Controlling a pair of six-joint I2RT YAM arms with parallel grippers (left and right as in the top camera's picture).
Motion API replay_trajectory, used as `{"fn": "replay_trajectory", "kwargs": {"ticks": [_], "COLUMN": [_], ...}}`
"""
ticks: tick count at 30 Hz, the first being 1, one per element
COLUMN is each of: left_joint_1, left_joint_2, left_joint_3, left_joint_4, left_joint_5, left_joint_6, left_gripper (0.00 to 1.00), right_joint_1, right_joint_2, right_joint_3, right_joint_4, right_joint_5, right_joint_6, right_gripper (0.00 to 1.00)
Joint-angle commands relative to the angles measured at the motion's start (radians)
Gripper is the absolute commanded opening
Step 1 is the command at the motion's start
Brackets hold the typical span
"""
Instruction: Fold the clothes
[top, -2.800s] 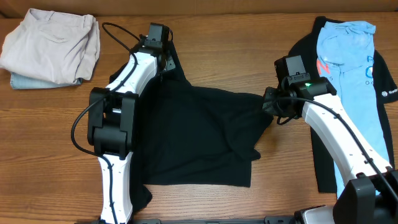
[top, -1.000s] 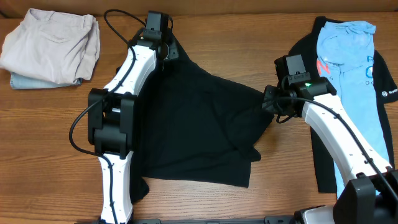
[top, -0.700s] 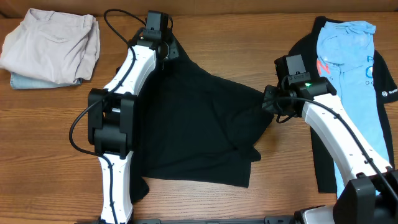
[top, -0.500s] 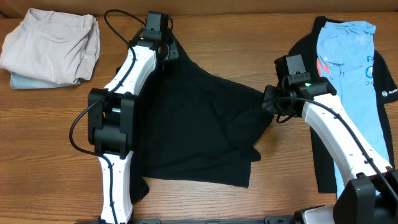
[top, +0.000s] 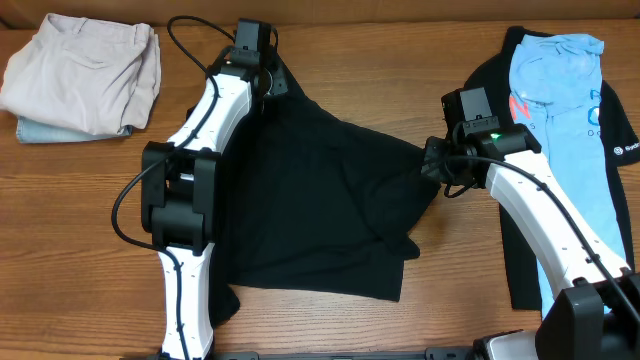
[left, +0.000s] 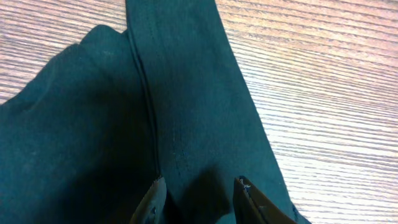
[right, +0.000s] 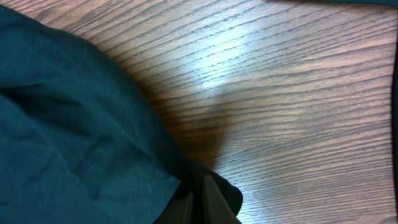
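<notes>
Pinching shut with right jaws on shirt (top: 320, 210) at its right edge, with left jaws still closing at its far corner, likely to hold it spread flat on desk (top: 400, 60) centre for folding.

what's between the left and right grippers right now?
Only the black T-shirt. It spans from the left gripper to the right gripper, the right one shut on an edge of it, the left one still closing. The overhead view shows this.
</notes>
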Motion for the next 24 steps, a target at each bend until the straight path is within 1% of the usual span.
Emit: {"fn": "replay_trajectory", "kwargs": {"ticks": [1,4,10,12,13,14,17,20,24], "left_joint_1": [-0.001,-0.001,-0.002,-0.002,-0.002,-0.002,0.000,0.004,0.014], "left_joint_2": [0.040,0.045,0.045,0.046,0.046,0.046,0.042,0.010,-0.071], "left_joint_3": [-0.010,-0.010,-0.010,-0.010,-0.010,-0.010,0.005,0.071,0.280], "left_joint_4": [0.008,0.017,0.031,0.039,0.043,0.047,0.050,-0.006,-0.207], "left_joint_5": [0.008,0.008,0.009,0.015,0.020,0.031,0.066,0.067,0.052], "left_joint_6": [0.003,0.000,0.000,0.000,0.000,0.000,0.000,0.001,0.005], "left_gripper": [0.40,0.39,0.27,0.19,0.09,0.04,0.04,0.04,0.04], "right_joint_1": [-0.004,-0.004,-0.004,-0.004,-0.004,-0.004,-0.004,-0.004,-0.004], "right_joint_2": [-0.011,-0.011,-0.011,-0.011,-0.011,-0.011,-0.011,-0.011,-0.012], "right_joint_3": [0.019,0.019,0.019,0.019,0.019,0.019,0.019,0.019,0.027], "right_joint_4": [0.007,0.007,0.007,0.006,0.006,0.006,0.006,0.008,0.022], "right_joint_5": [0.015,0.019,0.026,0.026,0.026,0.026,0.025,0.026,0.024], "right_joint_6": [0.000,0.000,0.000,0.000,0.000,0.000,0.000,0.000,-0.014], "right_gripper": [0.04,0.04,0.04,0.05,0.04,0.04,0.05,0.04,0.04]}}
